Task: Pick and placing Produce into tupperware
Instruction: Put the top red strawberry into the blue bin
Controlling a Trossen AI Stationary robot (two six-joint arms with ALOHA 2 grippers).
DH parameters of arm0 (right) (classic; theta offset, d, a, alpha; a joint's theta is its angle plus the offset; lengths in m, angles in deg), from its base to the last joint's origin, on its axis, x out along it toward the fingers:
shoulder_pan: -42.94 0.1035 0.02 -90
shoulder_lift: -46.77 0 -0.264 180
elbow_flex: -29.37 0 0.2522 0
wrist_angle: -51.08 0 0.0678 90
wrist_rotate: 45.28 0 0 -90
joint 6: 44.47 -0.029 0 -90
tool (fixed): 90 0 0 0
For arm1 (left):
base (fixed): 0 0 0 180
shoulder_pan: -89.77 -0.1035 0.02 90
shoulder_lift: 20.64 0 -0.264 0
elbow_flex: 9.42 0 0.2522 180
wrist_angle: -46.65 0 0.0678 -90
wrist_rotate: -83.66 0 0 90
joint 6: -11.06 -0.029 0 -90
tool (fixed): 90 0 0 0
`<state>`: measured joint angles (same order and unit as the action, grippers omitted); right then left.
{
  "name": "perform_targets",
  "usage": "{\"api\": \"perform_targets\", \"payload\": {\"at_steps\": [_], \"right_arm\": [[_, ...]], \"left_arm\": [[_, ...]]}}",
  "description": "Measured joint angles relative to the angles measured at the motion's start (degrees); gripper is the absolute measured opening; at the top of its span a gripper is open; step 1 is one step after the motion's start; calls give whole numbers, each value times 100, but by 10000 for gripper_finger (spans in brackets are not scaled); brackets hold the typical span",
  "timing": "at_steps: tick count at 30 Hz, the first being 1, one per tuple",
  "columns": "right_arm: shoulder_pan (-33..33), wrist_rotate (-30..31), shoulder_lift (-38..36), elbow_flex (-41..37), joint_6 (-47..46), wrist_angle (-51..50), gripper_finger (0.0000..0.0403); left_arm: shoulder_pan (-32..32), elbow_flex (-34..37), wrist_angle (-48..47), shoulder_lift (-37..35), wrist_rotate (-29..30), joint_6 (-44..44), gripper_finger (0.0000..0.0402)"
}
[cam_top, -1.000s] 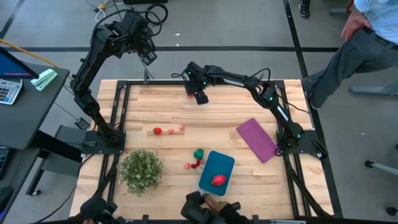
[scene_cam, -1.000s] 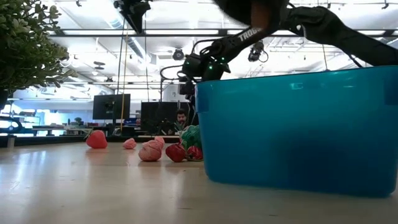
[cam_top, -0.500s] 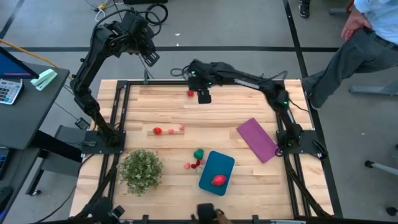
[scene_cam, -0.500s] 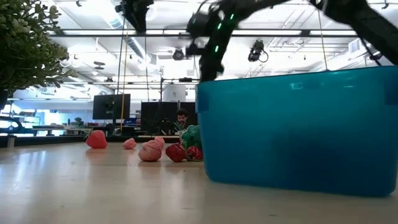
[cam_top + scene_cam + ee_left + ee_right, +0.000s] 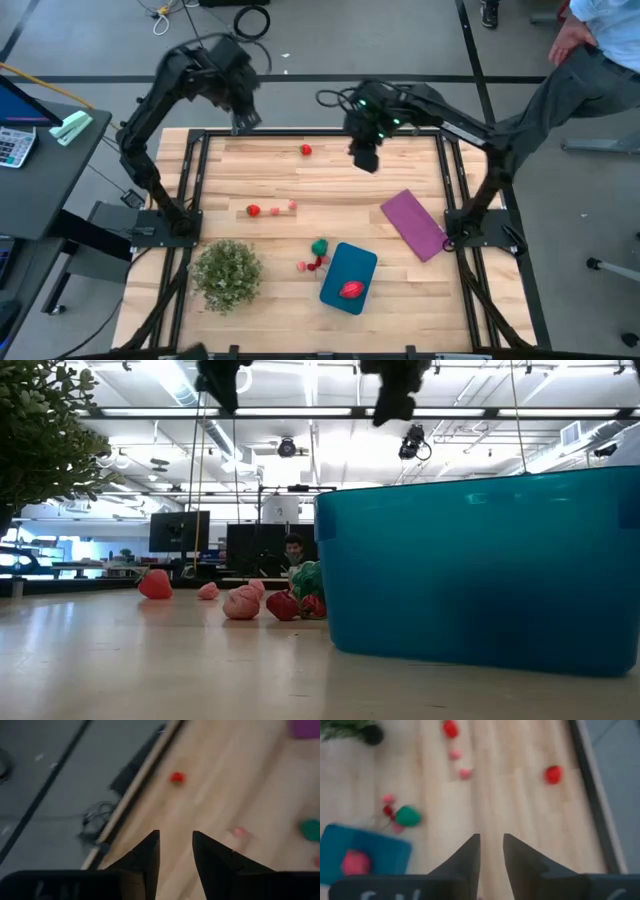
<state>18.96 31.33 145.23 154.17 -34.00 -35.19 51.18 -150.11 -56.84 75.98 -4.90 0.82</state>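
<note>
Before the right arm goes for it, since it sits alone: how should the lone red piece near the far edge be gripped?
Judging by its small rounded shape, take the red piece across its middle, straight from above; bare wood around it. The right hand hangs beside it.

Teal-blue tupperware (image 5: 348,278) holds one red produce piece (image 5: 351,290); the table (image 5: 270,180) is pale wood, the mat (image 5: 413,224) purple, the plant (image 5: 227,274) green.

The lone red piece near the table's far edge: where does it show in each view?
High view: the lone red piece lies near the far edge, apart from the others.
Low view: not visible.
Left wrist view, beside the table's edge rail.
Right wrist view, near the rail.
Shared landmark: the green piece.
</note>
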Motion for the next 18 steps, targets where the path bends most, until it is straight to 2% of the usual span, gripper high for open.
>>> {"api": "perform_targets", "payload": {"at_steps": [6,10,14,18], "right_arm": [[385,-20,-1084,-1836,-110,758,80],[599,62,-1722,-2940,-402,1514,80],[709,285,-2174,-3621,-480,2035,80],[732,333,-2490,-3916,-651,2104,80]], "left_arm": [[876,1145,136,0,-108,-239,119],[1300,2173,1357,0,-98,-288,122],[1393,3093,2992,94,-59,-417,123],[1067,3468,3435,374,-56,-661,124]]}}
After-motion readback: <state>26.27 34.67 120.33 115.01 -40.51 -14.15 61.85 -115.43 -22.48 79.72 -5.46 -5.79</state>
